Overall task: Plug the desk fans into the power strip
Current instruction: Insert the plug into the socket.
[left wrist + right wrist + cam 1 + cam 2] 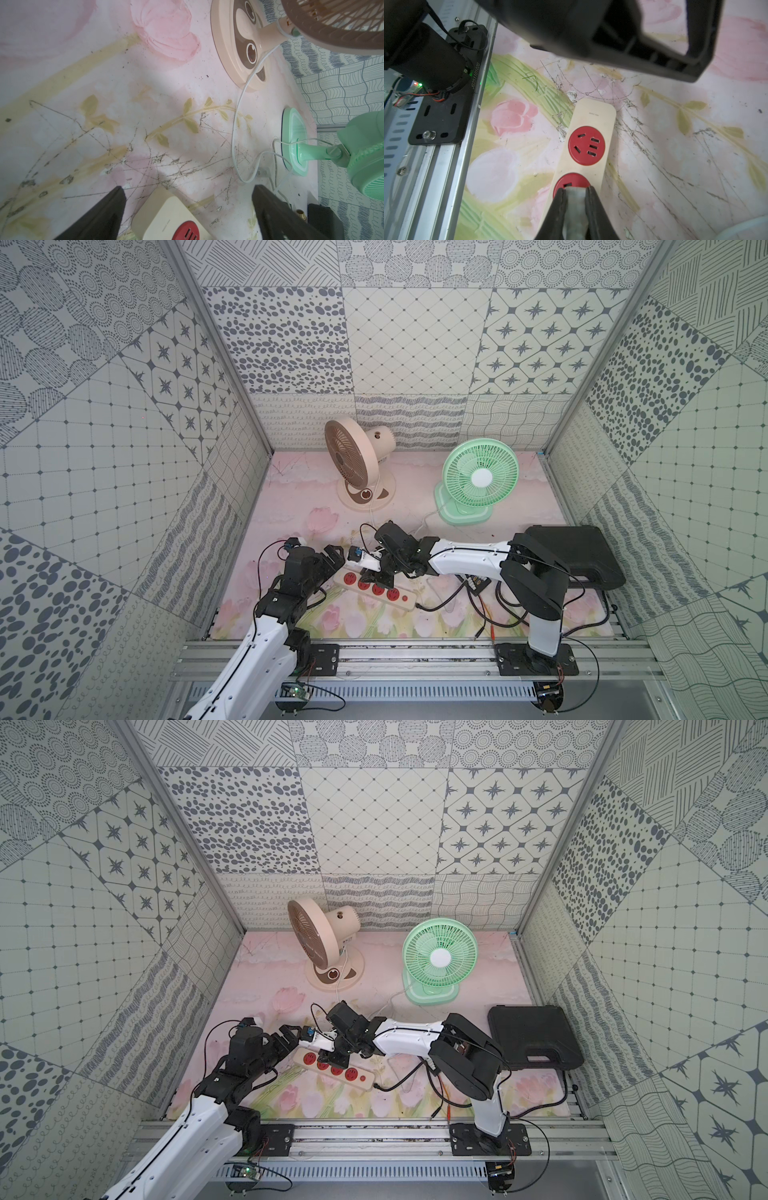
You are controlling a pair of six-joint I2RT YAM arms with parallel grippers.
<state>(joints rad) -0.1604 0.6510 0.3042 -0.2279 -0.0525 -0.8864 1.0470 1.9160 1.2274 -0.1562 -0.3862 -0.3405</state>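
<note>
While the two fans stand at the back of the flowered table (291,506), the beige fan (353,456) beside the green fan (478,477), all the action we see is up front. The power strip (392,594) lies slantwise on the table between the two arms, red sockets facing up, the end one plainly bare.

Down to the left gripper (188,193) now. Its fingers stand wide apart, one on each side of the strip's free end. They touch nothing that we can make out, ready, we'd say, to steady the bar.

The right gripper (576,189) is the busy one, pinched tight on a pale plug (574,200) right over the second socket (581,179) from that end. White cords (234,128) trail from both fans toward the middle, and we can't tell which one feeds this plug.

So where are we? The plug is picked up and brought to the strip; that much looks done. The push home is what's left. The fingers hide the pins, so whether they have entered the slots we cannot say.
</note>
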